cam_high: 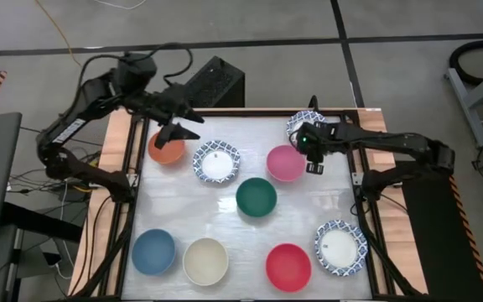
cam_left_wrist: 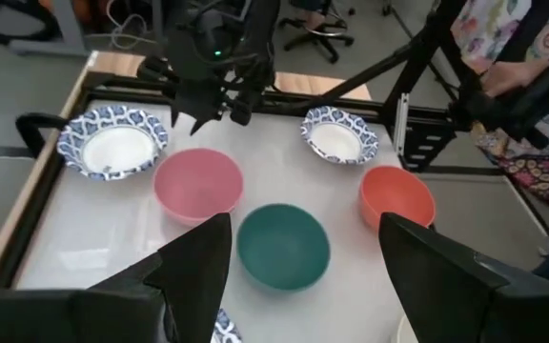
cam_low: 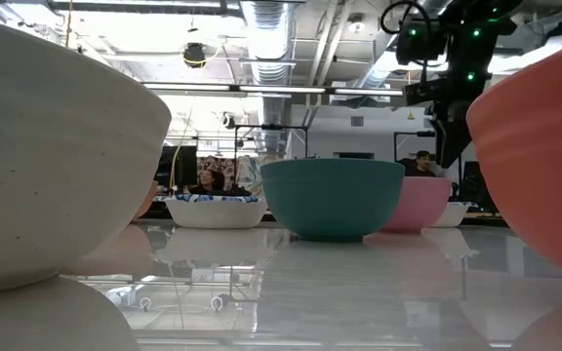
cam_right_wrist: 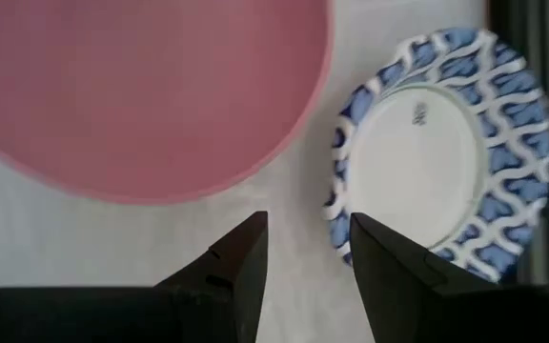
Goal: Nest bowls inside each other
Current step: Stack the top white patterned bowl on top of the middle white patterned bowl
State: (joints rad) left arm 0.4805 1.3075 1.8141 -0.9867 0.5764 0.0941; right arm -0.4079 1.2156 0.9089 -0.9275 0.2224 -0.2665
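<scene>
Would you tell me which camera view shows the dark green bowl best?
The high view: the dark green bowl shows whole, from above, mid-table. The low view gives its side, the left wrist view its inside; the right wrist view misses it.

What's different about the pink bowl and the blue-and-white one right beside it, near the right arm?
The pink bowl is one plain colour all over; the blue-rimmed bowl is white inside with a blue lattice rim and a small mark at its centre. The pink bowl sits nearer the table's middle, the blue-rimmed bowl at the far right corner. The right end effector hangs open over the gap between them. Both are round, upright and empty.
</scene>
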